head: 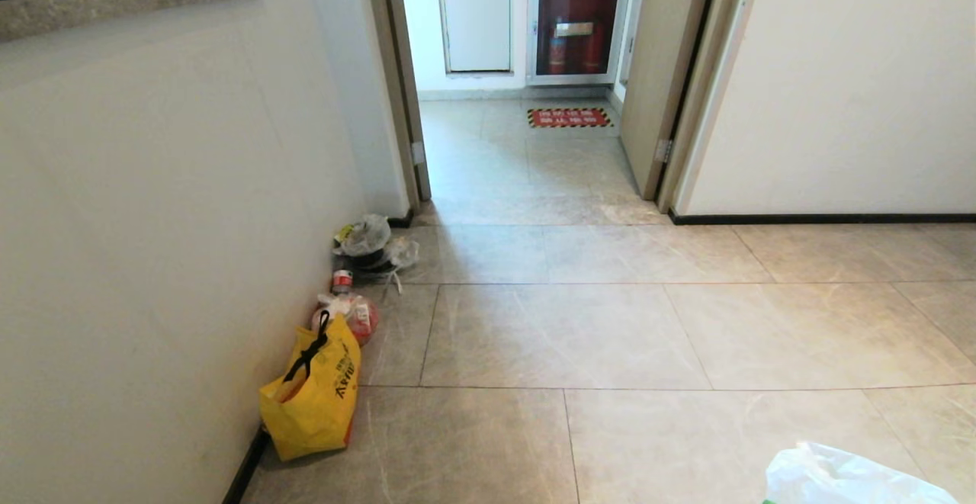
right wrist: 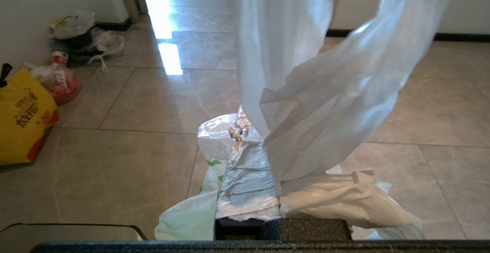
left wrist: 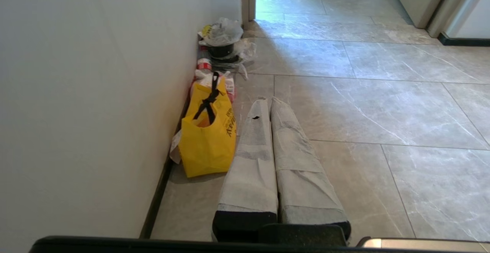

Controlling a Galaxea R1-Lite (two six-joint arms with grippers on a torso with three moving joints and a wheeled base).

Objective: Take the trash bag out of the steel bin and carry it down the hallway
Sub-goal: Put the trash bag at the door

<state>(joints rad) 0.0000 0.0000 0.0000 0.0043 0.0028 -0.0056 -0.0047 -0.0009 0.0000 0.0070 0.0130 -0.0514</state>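
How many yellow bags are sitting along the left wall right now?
1: the yellow bag with black handles stands on the floor against the left wall, nearest the robot. Beyond it lie other, non-yellow bags; they may hide something behind them.

Bags along the left wall, doorway ahead

A shopping bag [head: 311, 401] stands against the left wall [head: 152, 222]; behind it, along the same wall, lie a small bag of rubbish [head: 352, 313] and a heap of bags [head: 371, 245] beside the doorway [head: 526, 92]. The trash bag [head: 846, 477] sits nearest, at the right.
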